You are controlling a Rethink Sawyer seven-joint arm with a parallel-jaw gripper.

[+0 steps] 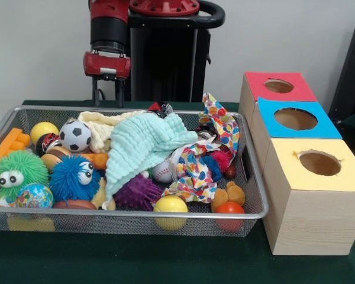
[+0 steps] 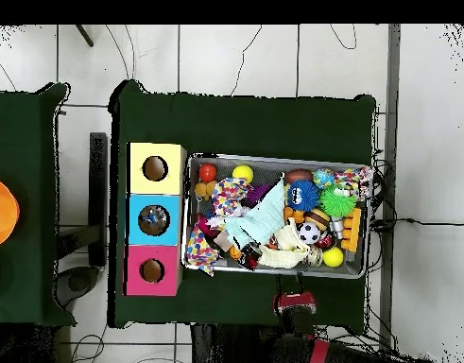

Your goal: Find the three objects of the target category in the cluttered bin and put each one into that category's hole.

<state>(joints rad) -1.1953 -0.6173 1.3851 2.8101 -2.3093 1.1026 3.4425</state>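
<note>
Hanging behind the far rim of the wire basket (image 1: 130,220), the gripper (image 1: 107,94) sits above the table with its two dark fingers (image 1: 95,92) pointing down and apart, nothing between them, so it reads as open and empty. In the overhead view the red gripper head (image 2: 295,304) lies just outside the basket's edge, which suggests the arm is parked clear of the clutter so the contents can be seen.

Inside the basket, a pale green cloth (image 1: 143,148), a cream cloth (image 1: 104,125) and a spotted cloth (image 1: 212,148) are heaped over the middle, with a soccer ball (image 1: 75,135), a blue fuzzy toy (image 1: 74,177), a green fuzzy toy (image 1: 18,170), a purple spiky ball (image 1: 138,192) and a yellow ball (image 1: 170,208) packed around them.

No crushed clear bottle shows in either view; any still in the basket are probably buried under the cloths. Beside the basket stand three boxes: red-topped (image 1: 280,86), blue-topped (image 1: 296,119) and yellow-topped (image 1: 319,163). From above, something lies inside the blue box's hole (image 2: 154,219), but it is too small to identify.
</note>
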